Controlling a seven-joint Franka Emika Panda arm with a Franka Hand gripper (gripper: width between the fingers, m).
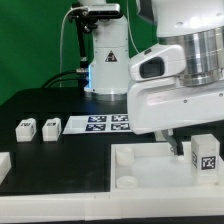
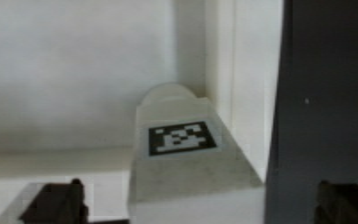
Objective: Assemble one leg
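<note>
Two small white legs (image 1: 23, 129) (image 1: 49, 128) stand side by side on the black table (image 1: 60, 155) toward the exterior view's left, well apart from the arm, and just beside them lies the marker board (image 1: 100, 124), a flat white strip of black-and-white tags. Toward the exterior view's right another leg (image 1: 204, 157) stands upright on the large white tray-like part (image 1: 150, 175), its square tag facing the camera. The gripper (image 1: 180, 146) hangs directly above and beside this post; in the wrist view the same leg (image 2: 188, 150) sits between the two dark fingertips (image 2: 55, 200), which stand apart on either side without touching it, so the jaws are spread. No readable words or brand names appear, only coded tag patterns
</note>
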